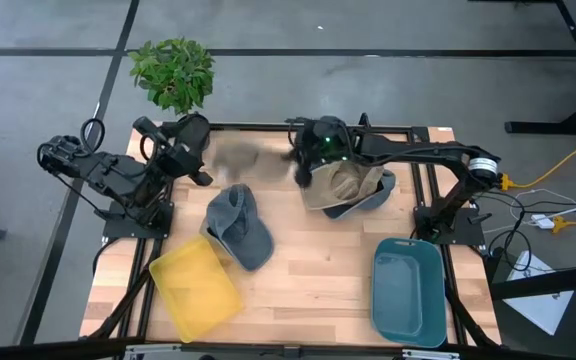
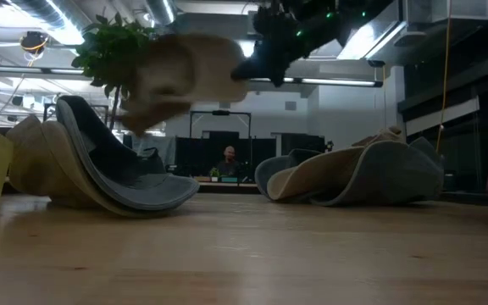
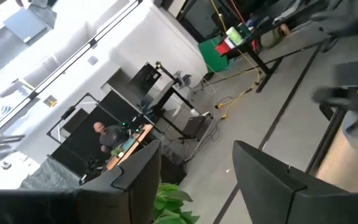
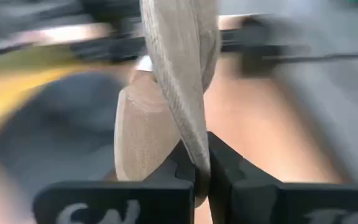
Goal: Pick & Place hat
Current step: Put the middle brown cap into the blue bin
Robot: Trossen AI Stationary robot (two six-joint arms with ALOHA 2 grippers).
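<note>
- The right gripper (image 1: 304, 165) is raised above the worktop (image 1: 308, 270) near its far edge, its fingers (image 4: 185, 163) pinched tight on the brim of a tan hat (image 4: 166, 87).
- That tan hat (image 2: 176, 76) hangs in the air, blurred, clear of the worktop and above the grey-blue hat.
- The grey-blue hat (image 1: 238, 226) lies crumpled on the worktop left of the middle, just beside the yellow bin.
- A pile of tan and blue hats (image 1: 353, 188) rests near the far right of the worktop, under the right arm.
- The yellow bin (image 1: 194, 287) sits at the near left corner; the teal bin (image 1: 408, 290) sits at the near right corner.
- The left gripper (image 1: 196, 135) waits over the far left corner, its fingers (image 3: 263, 180) spread apart and holding nothing.
- A potted plant (image 1: 173, 72) stands beyond the far left corner.
</note>
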